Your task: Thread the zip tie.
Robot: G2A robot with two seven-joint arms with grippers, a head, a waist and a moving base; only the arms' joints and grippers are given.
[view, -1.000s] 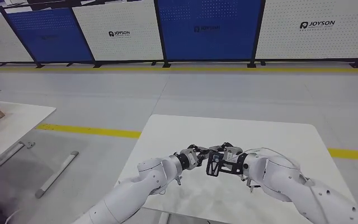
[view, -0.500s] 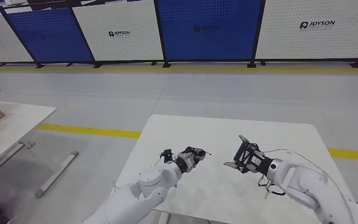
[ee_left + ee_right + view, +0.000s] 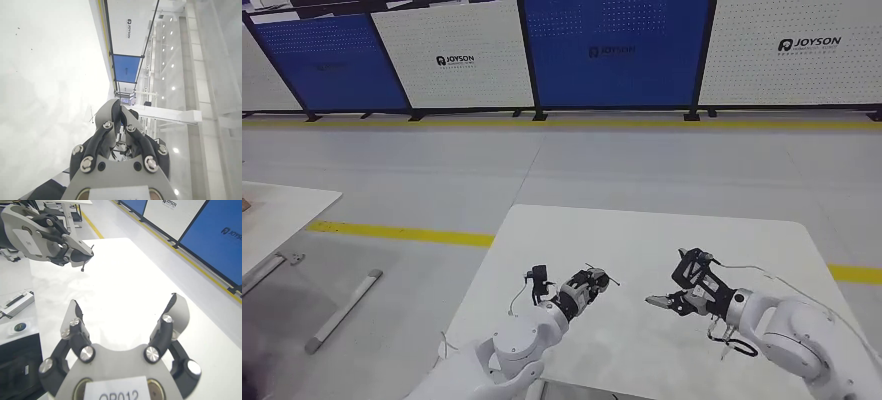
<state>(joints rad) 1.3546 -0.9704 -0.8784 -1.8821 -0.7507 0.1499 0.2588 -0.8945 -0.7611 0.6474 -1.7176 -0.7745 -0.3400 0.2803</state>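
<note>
A thin black zip tie (image 3: pixel 83 266) is pinched in my left gripper (image 3: pixel 90 254), which is shut on it above the white table (image 3: pixel 642 230). Its small head hangs below the fingertips and a short end sticks out above. In the left wrist view the strap (image 3: pixel 119 92) rises out of the closed left gripper (image 3: pixel 120 104). My right gripper (image 3: pixel 125 301) stands open and holds nothing, facing the left one across a gap. In the top view the left gripper (image 3: pixel 590 283) is slightly right of centre and the right gripper (image 3: pixel 664 280) lies to its right, with the zip tie (image 3: pixel 605 277) between them.
Bare tabletop lies under and beyond both grippers, with the table's edges close on the near side. A second white table (image 3: pixel 282 215) stands off to the left. Blue and white panels (image 3: pixel 612 50) line the back. A flat grey box (image 3: pixel 17 298) lies beside the table.
A second ago both grippers met at the table's middle. They have since drawn apart: the right one opened and moved right, the left one kept the zip tie and shifted slightly left.
</note>
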